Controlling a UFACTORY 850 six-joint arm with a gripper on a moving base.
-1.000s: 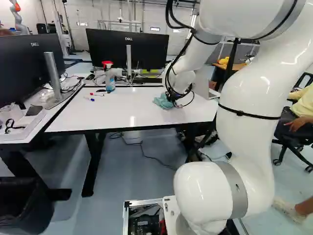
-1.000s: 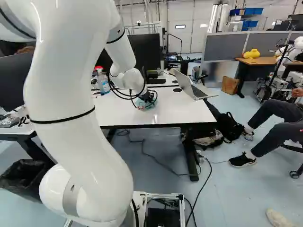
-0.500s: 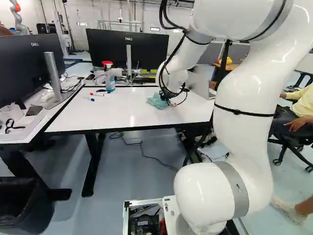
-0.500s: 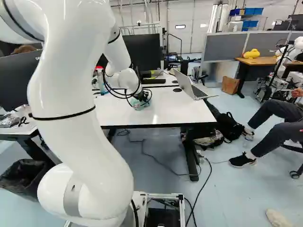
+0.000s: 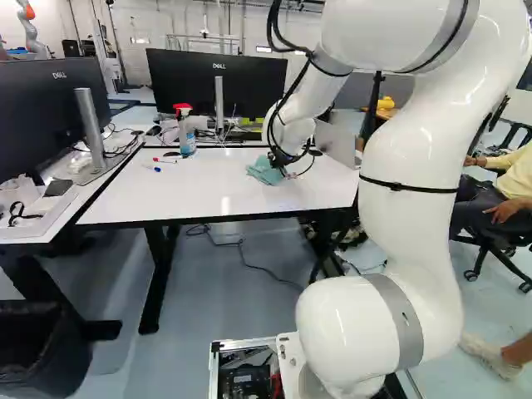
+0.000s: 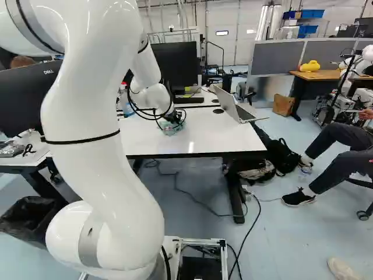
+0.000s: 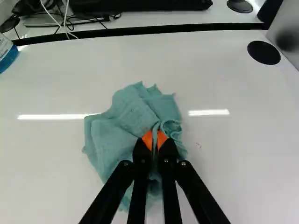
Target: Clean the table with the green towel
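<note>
My gripper (image 5: 281,163) is low over the white table (image 5: 199,195), at the green towel (image 5: 264,171). In the wrist view a fold of the towel (image 7: 128,114) is pinched between the orange pads of my gripper (image 7: 154,141), which is shut on it. The rest of the cloth lies crumpled on the tabletop, ahead of and around the fingers. A small reddish mark (image 7: 199,145) shows on the table beside the towel.
A spray bottle (image 5: 185,131) and two markers (image 5: 158,164) are on the table's left part, below a monitor (image 5: 187,83). An open laptop (image 6: 238,109) stands at the far right. A black bin (image 5: 41,349) and another robot (image 6: 355,73) are farther off.
The arm has swung left in the left base view, dragging the gripped towel left across the tabletop. The motion is smaller over the last half second. The base has stayed in place.
</note>
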